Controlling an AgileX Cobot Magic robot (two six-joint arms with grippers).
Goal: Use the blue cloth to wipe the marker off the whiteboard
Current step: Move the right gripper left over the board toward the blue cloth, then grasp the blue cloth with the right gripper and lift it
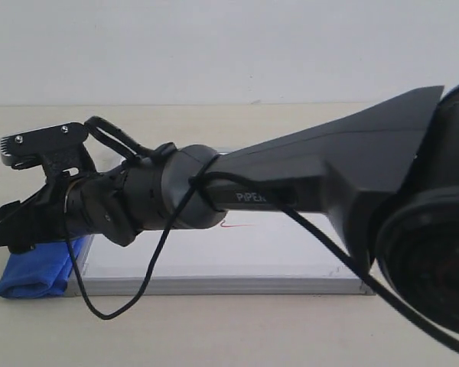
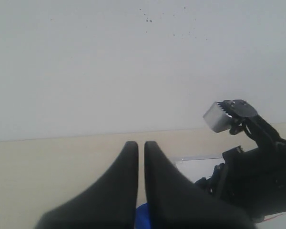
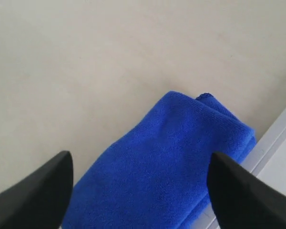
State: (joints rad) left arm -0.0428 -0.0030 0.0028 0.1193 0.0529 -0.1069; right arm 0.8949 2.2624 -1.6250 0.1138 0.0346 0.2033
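Observation:
The blue cloth (image 1: 32, 275) lies folded on the table against the left edge of the whiteboard (image 1: 237, 260). A short piece of the red marker (image 1: 237, 225) line shows on the board just under the right arm. My right gripper (image 1: 11, 229) has reached across to the left and hangs open over the cloth. In the right wrist view its fingertips straddle the cloth (image 3: 167, 162), right gripper (image 3: 140, 160) apart from it. My left gripper (image 2: 140, 144) is shut with only a thin slit, holding nothing; a bit of cloth (image 2: 142, 213) shows beneath it.
The right arm's long dark link (image 1: 329, 176) and its loose cable (image 1: 149, 275) span the board and hide most of it. The board's silver frame (image 3: 271, 143) runs beside the cloth. Beige tabletop (image 1: 214, 329) surrounds the board; a pale wall stands behind.

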